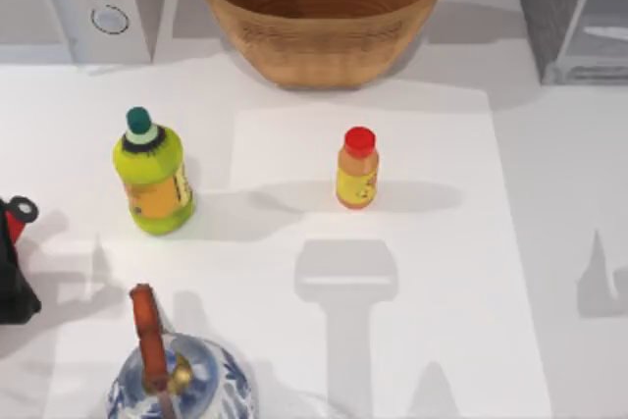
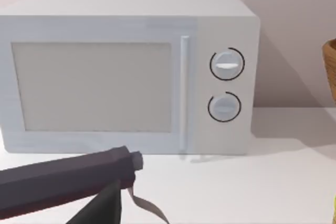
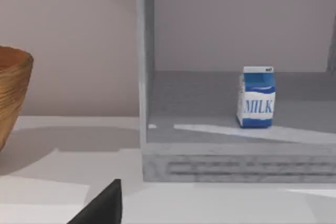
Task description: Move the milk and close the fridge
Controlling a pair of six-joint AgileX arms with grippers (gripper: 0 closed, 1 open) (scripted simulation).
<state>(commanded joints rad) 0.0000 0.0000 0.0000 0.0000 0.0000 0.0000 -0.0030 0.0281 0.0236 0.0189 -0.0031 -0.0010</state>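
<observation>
Left gripper [image 2: 113, 203]: dark finger in the left wrist view before the microwave [image 2: 126, 72]; jaw state impossible to tell. Right gripper [image 3: 102, 208]: one dark fingertip in the right wrist view, state likewise impossible to tell. Ahead of it, milk [image 3: 255, 97] upright inside the open fridge [image 3: 144, 77]. From above: fridge at 2 o'clock, basket [image 1: 321, 9] at 12, orange bottle [image 1: 357, 168] near centre.

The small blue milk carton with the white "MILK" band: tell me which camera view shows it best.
The right wrist view: the small blue milk carton stands upright inside the open grey box-shaped fridge, label facing the camera. The top view catches just the fridge's corner at the table's back right. The left wrist view faces the light grey two-knob microwave.
</observation>
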